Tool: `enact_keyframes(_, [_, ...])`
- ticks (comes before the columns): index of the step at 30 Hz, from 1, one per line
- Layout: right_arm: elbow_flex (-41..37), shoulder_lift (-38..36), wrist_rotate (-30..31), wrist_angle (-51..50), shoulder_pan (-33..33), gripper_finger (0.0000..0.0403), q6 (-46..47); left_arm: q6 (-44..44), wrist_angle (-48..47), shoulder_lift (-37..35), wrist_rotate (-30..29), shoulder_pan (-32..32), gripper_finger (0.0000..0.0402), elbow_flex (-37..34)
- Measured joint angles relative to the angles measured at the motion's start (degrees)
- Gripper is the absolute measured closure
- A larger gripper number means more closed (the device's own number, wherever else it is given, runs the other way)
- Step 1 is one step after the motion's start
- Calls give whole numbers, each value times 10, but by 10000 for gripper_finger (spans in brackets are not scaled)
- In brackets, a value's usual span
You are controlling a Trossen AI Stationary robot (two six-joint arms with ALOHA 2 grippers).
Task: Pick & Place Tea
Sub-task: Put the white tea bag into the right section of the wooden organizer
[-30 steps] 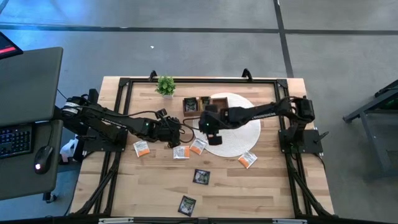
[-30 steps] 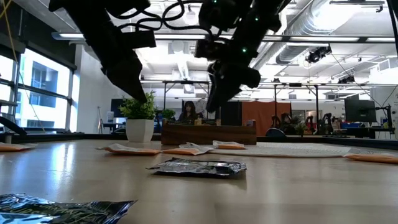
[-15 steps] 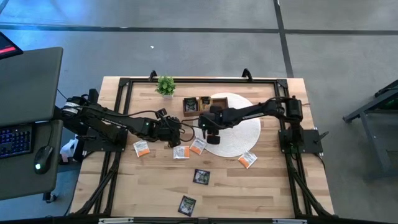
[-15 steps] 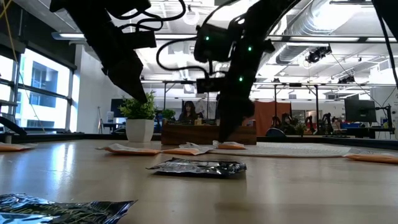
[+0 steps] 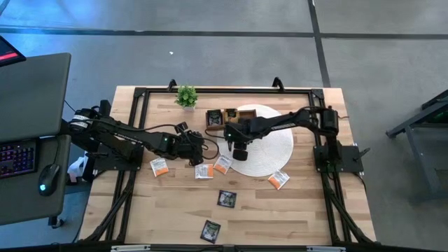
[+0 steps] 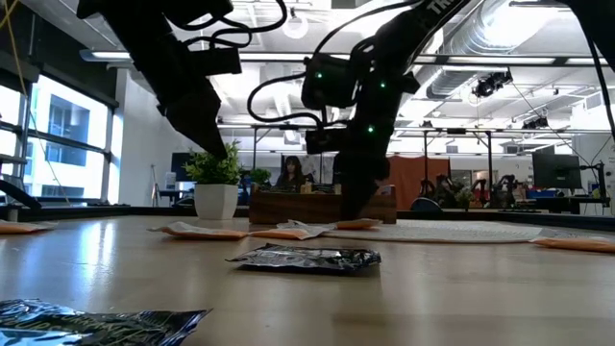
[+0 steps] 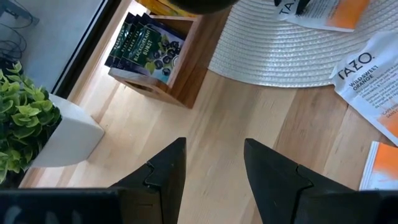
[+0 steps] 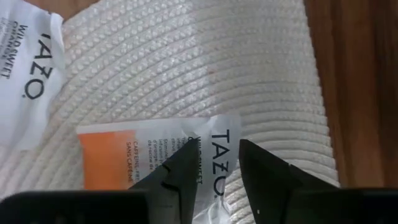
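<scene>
From above, the wooden table (image 5: 294, 210) fills the middle of the frame. The right gripper (image 5: 240, 152) is low over the left part of the round white woven mat (image 5: 276, 143), just below the brown compartment tray (image 5: 222, 117). The left gripper (image 5: 203, 143) hangs just left of the mat's edge. Orange-and-white sachets lie in the centre: one (image 5: 159, 166) at the left, one (image 5: 204, 171) and another (image 5: 223, 164) close together beside the mat, and one (image 5: 278, 179) at the mat's lower right. Two dark sachets (image 5: 226, 199) (image 5: 211, 229) lie farther down the frame. A small potted plant (image 5: 186, 96) stands at the upper left of the table.

In the low view, the right gripper (image 6: 354, 207) reaches down to an orange sachet (image 6: 357, 225) on the mat, in front of the tray (image 6: 322, 206). A dark sachet (image 6: 304, 258) lies in the centre foreground, another (image 6: 96, 322) at the lower left. The plant (image 6: 215, 183) stands left of centre. A person (image 6: 288, 173) sits far behind.

The left wrist view shows the left gripper (image 7: 214, 168) with fingers (image 7: 166, 168) parted over bare wood, grasping nothing. The tray (image 7: 180, 74) at the upper left holds upright dark sachets (image 7: 146, 50); the mat (image 7: 280, 56) and a white-and-orange sachet (image 7: 367, 81) are at the upper right.

The right wrist view shows the right gripper (image 8: 214, 168) partly open, its fingertips (image 8: 186, 165) at the edge of a white-and-orange sachet (image 8: 143, 155) lying flat on the mat (image 8: 199, 68); another sachet (image 8: 28, 74) lies at the upper left.
</scene>
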Motion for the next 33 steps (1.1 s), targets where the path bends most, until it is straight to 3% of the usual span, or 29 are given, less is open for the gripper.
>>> enact_keyframes(8, [1, 9, 3, -7, 2, 394, -2, 0, 0, 0, 0, 0, 244, 0])
enact_keyframes(18, [-4, -53, 10, -19, 22, 398, -6, 0, 0, 0, -1, 0, 244, 0])
enact_keyframes(22, [-2, -102, 112, -29, 31, 398, -34, 0, -1, 0, -1, 0, 244, 0])
enact_keyframes(28, [-2, -124, 392, -1, 25, 398, -194, 0, -1, 0, -1, 0, 244, 0])
enact_keyframes(30, [-2, -117, 423, 12, 10, 399, -231, 0, 0, 0, 0, 0, 244, 0])
enact_keyframes(33, [-2, -111, 385, 31, -19, 401, -248, 0, 0, 0, -1, 0, 244, 0])
